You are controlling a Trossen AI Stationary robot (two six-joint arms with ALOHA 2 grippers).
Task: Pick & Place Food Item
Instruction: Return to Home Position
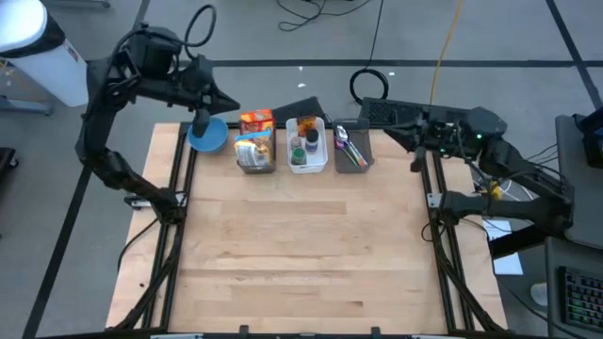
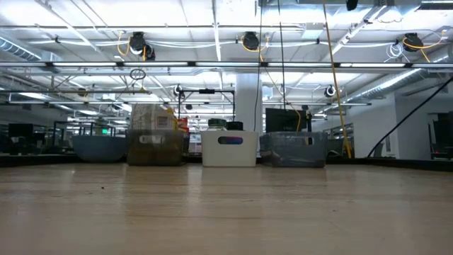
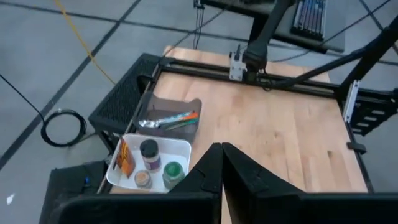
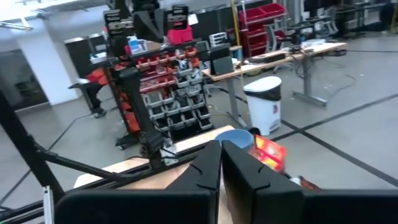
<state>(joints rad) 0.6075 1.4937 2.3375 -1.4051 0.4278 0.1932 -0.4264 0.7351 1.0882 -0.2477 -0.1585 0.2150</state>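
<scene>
Along the table's far edge stand a blue bowl [image 1: 207,135], a clear bin [image 1: 256,151] with food packets, among them an orange one [image 1: 256,121], a white bin [image 1: 307,148] with jars, and a grey bin [image 1: 351,147] with utensils. My left gripper [image 1: 232,103] is raised above the far left corner, over the bowl, shut and holding nothing; its shut fingertips [image 3: 222,155] show in the left wrist view. My right gripper [image 1: 388,132] hovers past the far right corner beside the grey bin, shut and holding nothing [image 4: 221,152]. No gripper shows in the low view.
The bare wooden tabletop [image 1: 301,254] spreads in front of the bins. Black frame rails [image 1: 179,226] run along both sides. A black mesh box [image 3: 124,102] stands on the floor behind the bins. Beyond the table stand shelves with red bins [image 4: 161,81].
</scene>
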